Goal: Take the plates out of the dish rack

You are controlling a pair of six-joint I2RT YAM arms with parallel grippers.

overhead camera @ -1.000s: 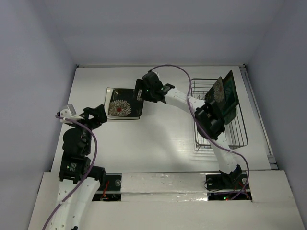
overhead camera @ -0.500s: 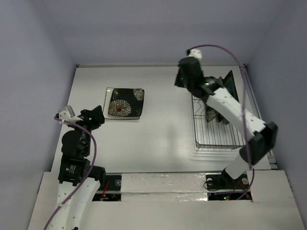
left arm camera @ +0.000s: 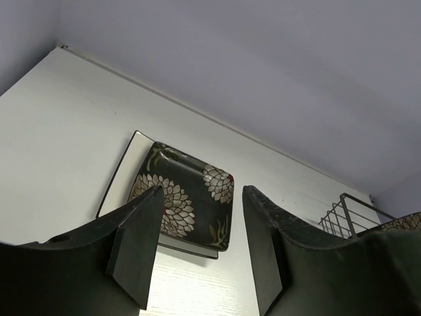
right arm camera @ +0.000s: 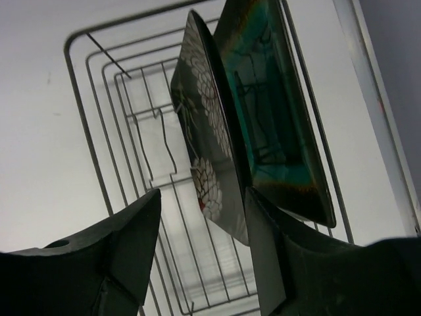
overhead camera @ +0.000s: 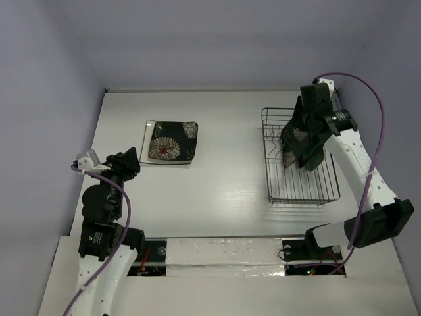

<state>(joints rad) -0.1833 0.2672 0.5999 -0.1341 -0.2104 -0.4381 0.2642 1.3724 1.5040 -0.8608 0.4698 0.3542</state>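
dish rack (overhead camera: 300,188) near half: free | far half: flowered plate (right arm camera: 205,146), teal plate (right arm camera: 276,118) upright, close together

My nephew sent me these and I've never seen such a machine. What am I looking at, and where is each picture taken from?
A robot's left arm and right arm are bolted at the near edge of a table. One picture looks down from above; the other two come from cameras on each wrist, so the dark shapes at the bottom are that arm's own fingers. A black flowered plate lies flat on the table. In the wire dish rack stand a second flowered plate and a teal plate. The left end effector and right end effector are both open and hold nothing.
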